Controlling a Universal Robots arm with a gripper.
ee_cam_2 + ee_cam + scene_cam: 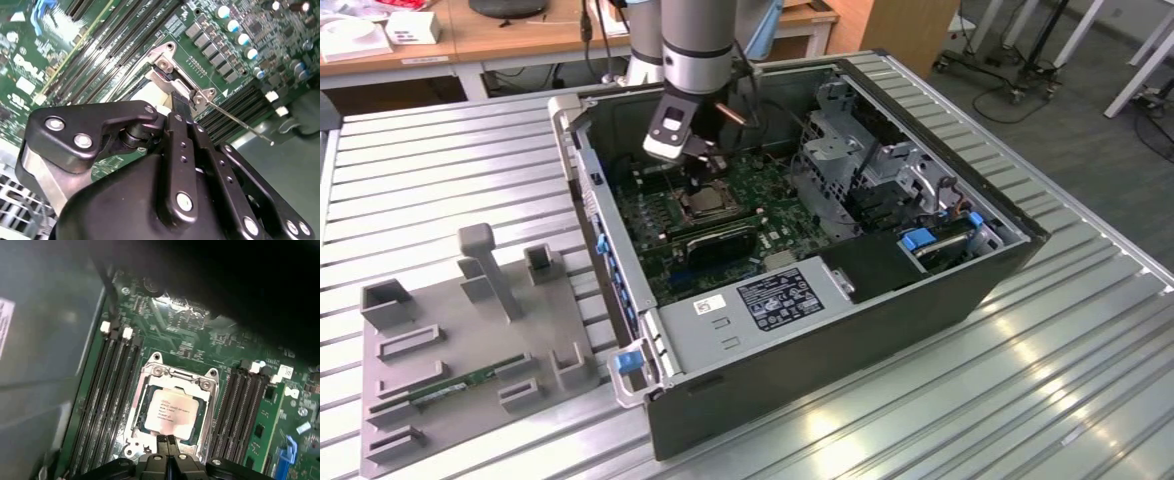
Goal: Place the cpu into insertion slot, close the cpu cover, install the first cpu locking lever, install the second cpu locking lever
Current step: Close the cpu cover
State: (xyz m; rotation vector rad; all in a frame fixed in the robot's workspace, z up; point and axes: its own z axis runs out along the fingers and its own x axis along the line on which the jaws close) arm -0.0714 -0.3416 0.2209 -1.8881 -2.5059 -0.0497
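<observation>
Gripper (pixel 167 440) of mine is pressed together, nothing visible between its tips, and hovers at the edge of the insertion slot (pixel 708 200) on the green circuit board (pixel 272 430). The cpu (pixel 170 412) sits in that slot, with the cpu cover (pixel 175 375) lying flat around it. In the second wrist view a thin metal lever (pixel 235 121) juts from the socket corner

Just beyond the fingers (pixel 162 444), the cpu (pixel 167 412) sits in the insertion slot (pixel 198 416), the cpu cover (pixel 177 377) lying flat around it, memory slots (pixel 107 405) running along either side.
</observation>
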